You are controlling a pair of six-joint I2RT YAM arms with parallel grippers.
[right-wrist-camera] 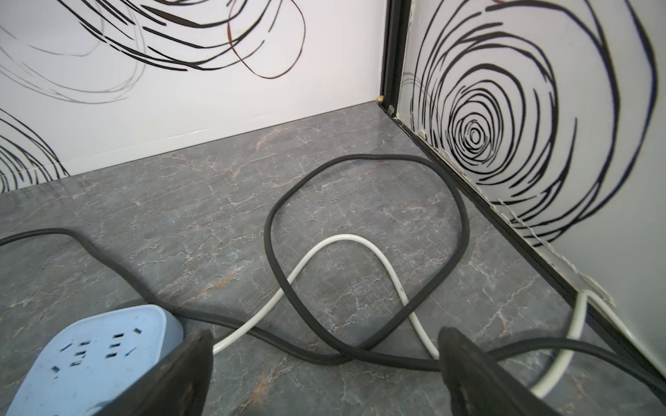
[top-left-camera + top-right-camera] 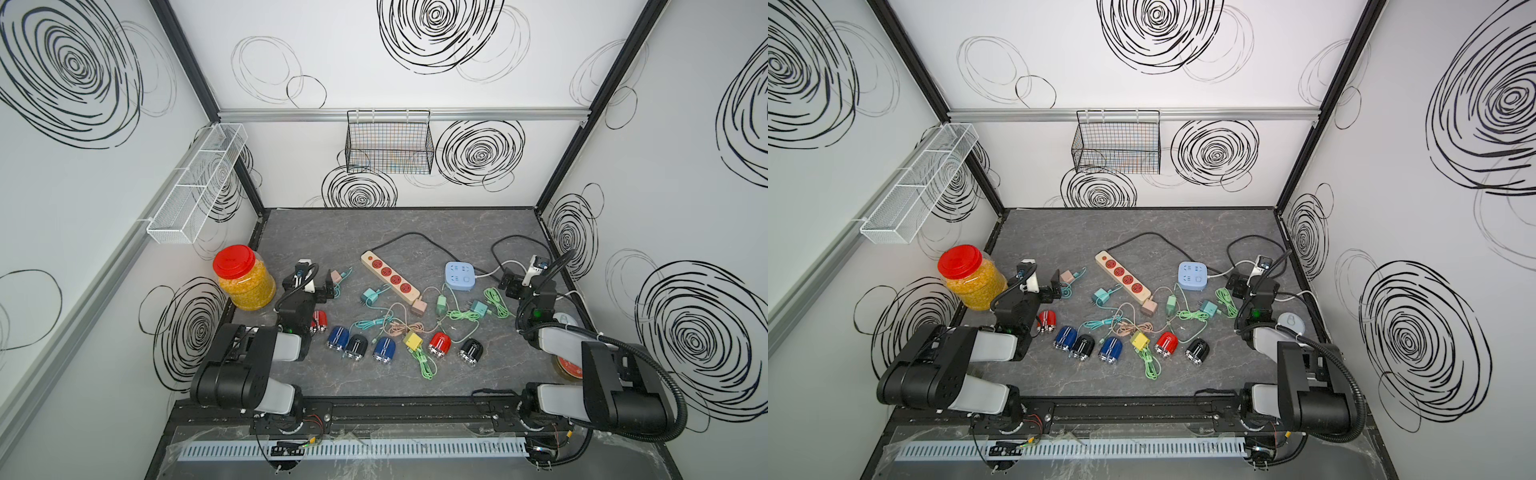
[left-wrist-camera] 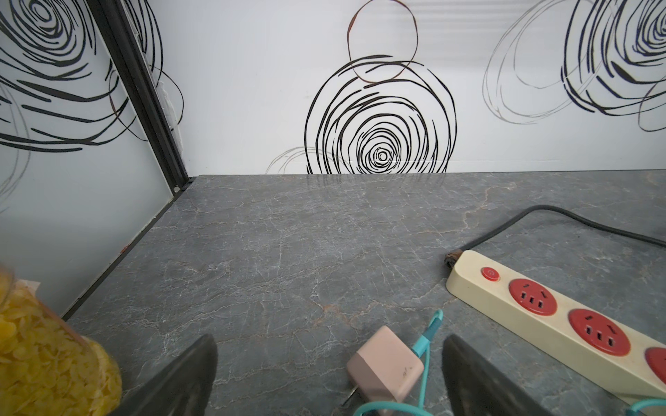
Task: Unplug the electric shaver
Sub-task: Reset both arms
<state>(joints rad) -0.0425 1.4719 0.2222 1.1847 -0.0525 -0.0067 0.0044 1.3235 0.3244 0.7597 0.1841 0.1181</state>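
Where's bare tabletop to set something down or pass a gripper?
Free: the back strip between the rear wall and the beige power strip; the front strip between the shaver row and the front rail. Crowded: the middle, chargers and cables tangled; the far right corner carries looped cords.

Grey tbl: shavers, chargers, pwr strips, jar.

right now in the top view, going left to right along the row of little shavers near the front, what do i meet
left red shaver → left blue shaver → left black shaver → right blue shaver → yellow adapter → right red shaver → right black shaver
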